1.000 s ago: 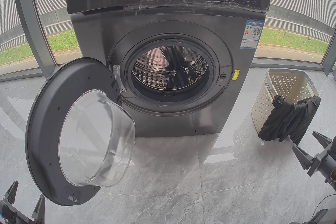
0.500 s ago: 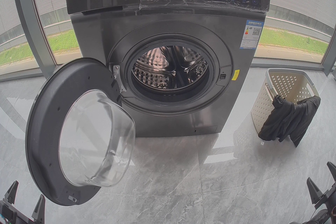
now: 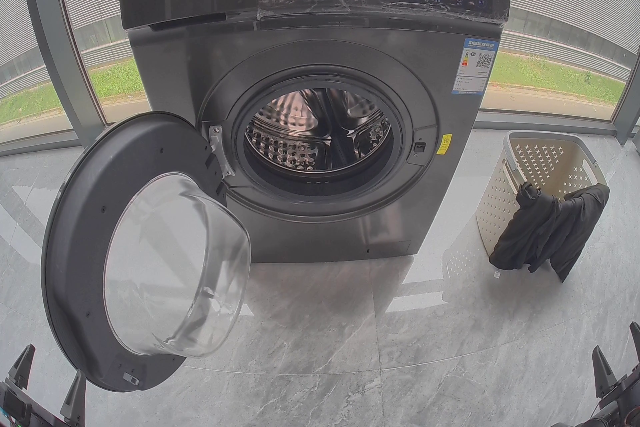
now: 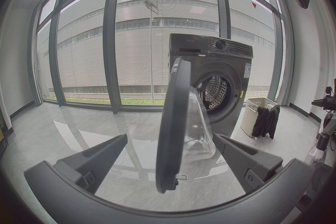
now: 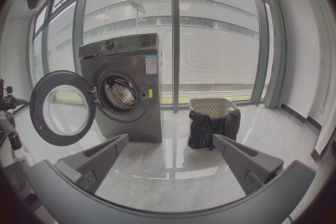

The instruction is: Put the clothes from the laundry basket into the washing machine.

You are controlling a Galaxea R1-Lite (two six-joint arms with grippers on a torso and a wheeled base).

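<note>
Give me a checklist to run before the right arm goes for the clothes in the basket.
1. Washing machine door open: ok, swung wide to the left.
2. Drum ready: ok, only bare metal visible inside.
3. Garment reachable: ok, black garment drapes over the basket's front rim.
4. Right gripper open and holding nothing: ok.
5. Left gripper apart from the door: cannot tell, it sits low near the door's bottom edge.
6. More clothes in the basket: cannot tell.

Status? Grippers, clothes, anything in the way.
Left gripper and right gripper open, holding nothing. Black clothes draped over laundry basket rim, right of washing machine. Door swung wide to the left, off the basket-to-drum path.
</note>
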